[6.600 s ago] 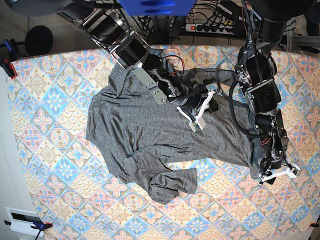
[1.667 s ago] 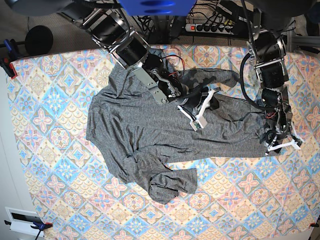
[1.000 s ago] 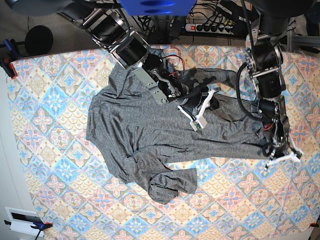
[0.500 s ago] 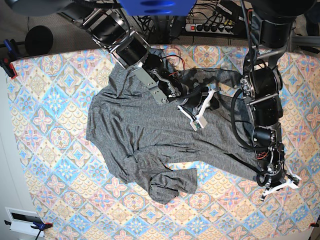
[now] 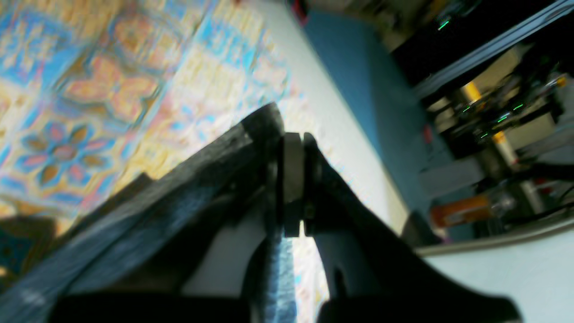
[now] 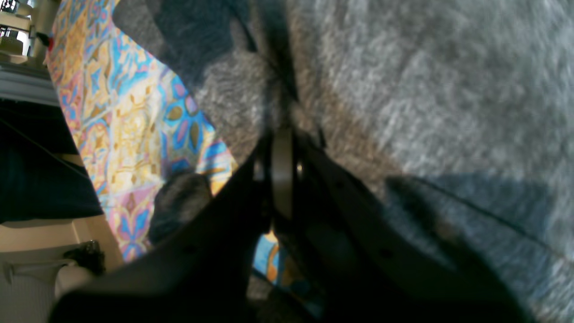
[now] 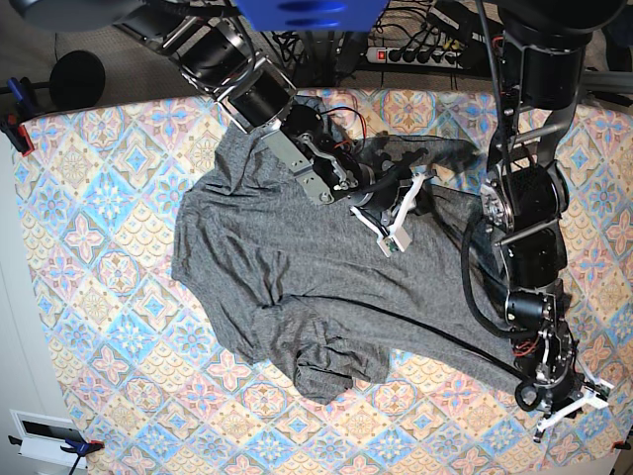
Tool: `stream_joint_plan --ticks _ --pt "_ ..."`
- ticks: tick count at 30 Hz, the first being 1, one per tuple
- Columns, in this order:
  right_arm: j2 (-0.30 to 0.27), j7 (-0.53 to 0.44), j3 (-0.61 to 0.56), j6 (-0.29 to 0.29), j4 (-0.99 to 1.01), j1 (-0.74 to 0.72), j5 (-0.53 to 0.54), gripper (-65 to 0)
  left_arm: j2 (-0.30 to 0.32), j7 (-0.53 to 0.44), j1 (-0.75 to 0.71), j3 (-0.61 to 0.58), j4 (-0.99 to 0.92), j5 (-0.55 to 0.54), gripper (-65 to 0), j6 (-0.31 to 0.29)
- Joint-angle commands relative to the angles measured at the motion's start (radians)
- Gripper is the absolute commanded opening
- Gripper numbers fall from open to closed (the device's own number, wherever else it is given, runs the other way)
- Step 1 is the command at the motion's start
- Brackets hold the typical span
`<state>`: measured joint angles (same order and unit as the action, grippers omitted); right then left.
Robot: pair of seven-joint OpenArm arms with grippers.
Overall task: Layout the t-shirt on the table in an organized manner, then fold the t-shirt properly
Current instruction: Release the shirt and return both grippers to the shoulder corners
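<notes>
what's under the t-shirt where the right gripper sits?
The t-shirt shows around the right gripper, which is shut on a pinch of the fabric. The patterned table shows around the shirt; whatever lies directly beneath is covered.

Dark-grey t-shirt (image 7: 287,267) spread across the tiled tabletop (image 7: 99,198)
Wrinkled, one corner stretched toward the near right edge, a sleeve bunched underneath
</notes>
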<state>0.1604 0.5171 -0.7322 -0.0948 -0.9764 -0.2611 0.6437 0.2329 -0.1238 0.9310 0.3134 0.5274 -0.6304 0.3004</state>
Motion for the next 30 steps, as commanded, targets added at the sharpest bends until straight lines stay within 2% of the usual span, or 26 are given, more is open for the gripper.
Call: stream_joint_plan --ticks 1,6,9,11,15,16,18,20,23,27,29,30 --pt "-0.003 0.085 -0.008 0.016 0.006 0.007 -0.023 -64.4 0.006 -0.026 0.056 -0.004 0.02 0.013 -65.0 -0.019" --pt "-0.003 0.085 -0.008 0.016 0.006 0.007 -0.023 -64.4 0.006 -0.029 0.058 -0.004 0.007 0.013 -65.0 -0.019" --pt "-0.003 0.085 -0.008 0.016 0.006 0.007 -0.023 -64.4 0.006 -0.033 0.061 -0.004 -0.065 0.011 -63.9 -0.025" --pt "-0.003 0.085 -0.008 0.016 0.006 0.007 -0.023 -64.4 0.006 -0.033 0.063 -0.004 -0.106 0.011 -55.1 -0.025" --pt "-0.003 0.085 -0.008 0.016 0.006 0.007 -0.023 -64.4 0.006 -0.027 0.033 -0.004 -0.137 0.01 -29.2 -0.031" --pt "-0.003 0.085 -0.008 0.016 0.006 0.007 -0.023 -64.4 0.006 -0.024 0.015 -0.004 -0.122 0.01 -23.3 -0.05" --pt "-0.003 0.085 -0.008 0.016 0.004 0.007 -0.026 -64.4 0.006 0.0 -0.03 -0.004 -0.076 0.005 -16.9 -0.086" --pt "-0.003 0.085 -0.008 0.016 0.003 0.007 -0.026 -64.3 0.006 0.075 -0.085 -0.004 0.013 0.004 -16.1 -0.093" --pt "-0.006 0.085 -0.008 0.016 -0.04 0.007 -0.025 -64.3 0.006 0.203 -0.217 -0.004 0.219 0.004 -18.3 -0.094" --pt "-0.088 0.091 -0.002 0.017 -0.204 0.007 -0.022 -64.3 0.012 0.346 -0.412 -0.004 0.526 0.013 -23.4 -0.096" --pt "-0.111 0.091 0.055 0.017 -0.283 0.006 -0.022 -64.3 0.023 0.436 -0.487 -0.004 0.635 0.013 -26.1 -0.097" --pt "-0.117 0.093 0.099 0.017 -0.309 0.006 -0.022 -64.3 0.049 0.485 -0.521 -0.004 0.681 0.013 -27.3 -0.097"
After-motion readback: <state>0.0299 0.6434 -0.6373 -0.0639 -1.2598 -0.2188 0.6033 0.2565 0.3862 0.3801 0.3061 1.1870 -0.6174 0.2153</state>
